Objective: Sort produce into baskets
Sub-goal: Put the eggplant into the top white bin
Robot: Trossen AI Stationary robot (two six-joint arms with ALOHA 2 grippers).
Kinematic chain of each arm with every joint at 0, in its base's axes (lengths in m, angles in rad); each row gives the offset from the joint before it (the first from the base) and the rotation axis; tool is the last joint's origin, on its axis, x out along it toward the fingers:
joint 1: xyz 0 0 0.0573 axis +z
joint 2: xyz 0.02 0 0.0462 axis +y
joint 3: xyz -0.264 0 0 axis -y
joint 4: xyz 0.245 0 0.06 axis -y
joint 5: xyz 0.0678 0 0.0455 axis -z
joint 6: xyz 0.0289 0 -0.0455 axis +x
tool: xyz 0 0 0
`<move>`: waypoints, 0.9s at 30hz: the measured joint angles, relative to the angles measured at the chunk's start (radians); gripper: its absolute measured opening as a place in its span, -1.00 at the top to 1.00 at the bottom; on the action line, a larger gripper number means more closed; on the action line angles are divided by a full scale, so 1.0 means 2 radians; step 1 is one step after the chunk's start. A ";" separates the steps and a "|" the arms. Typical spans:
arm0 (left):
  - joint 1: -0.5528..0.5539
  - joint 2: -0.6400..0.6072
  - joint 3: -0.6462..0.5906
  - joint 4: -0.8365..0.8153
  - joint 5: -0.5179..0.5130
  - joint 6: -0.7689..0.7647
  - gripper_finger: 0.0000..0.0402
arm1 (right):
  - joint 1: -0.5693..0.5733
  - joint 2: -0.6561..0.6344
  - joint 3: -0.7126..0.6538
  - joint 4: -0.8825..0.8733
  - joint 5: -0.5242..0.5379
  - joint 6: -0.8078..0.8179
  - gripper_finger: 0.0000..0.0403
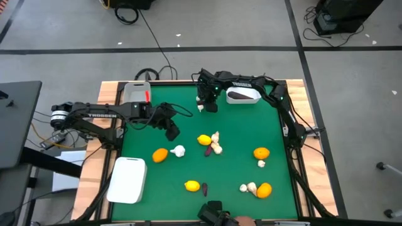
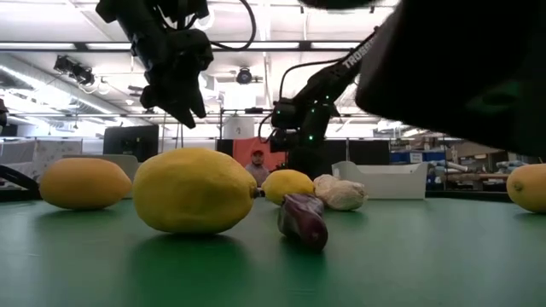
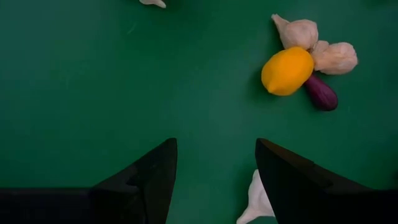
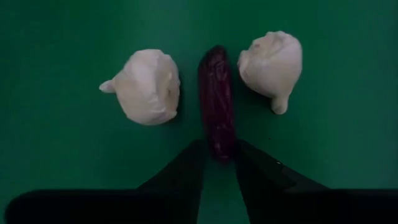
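1. Right gripper [image 4: 221,154]: working at the far side of the green table [image 1: 239,125], just beside the far white basket [image 1: 244,95]. Its fingers are pinching the near end of a dark purple eggplant piece [image 4: 216,93].
2. That eggplant piece is lying on the table between two garlic bulbs [image 4: 146,87], one close on each side.
3. Left gripper [image 3: 216,146]: hovering over the table's left-centre, fingers spread wide and holding nothing, with a single garlic bulb [image 3: 256,200] lying beneath them.
4. Greyish basket [image 1: 136,93]: sitting at the far left corner.
5. Near white basket [image 1: 127,180]: sitting at the near left edge.
6. Centre cluster: a lemon [image 1: 204,140] is touching a garlic pair [image 1: 216,144].
7. Remaining produce: oranges [image 1: 261,152] and more pieces are lying scattered across the near half.
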 joint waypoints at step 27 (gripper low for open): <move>0.000 0.000 0.000 0.010 -0.013 -0.019 -0.11 | -0.024 -0.104 0.038 -0.122 0.034 0.023 0.99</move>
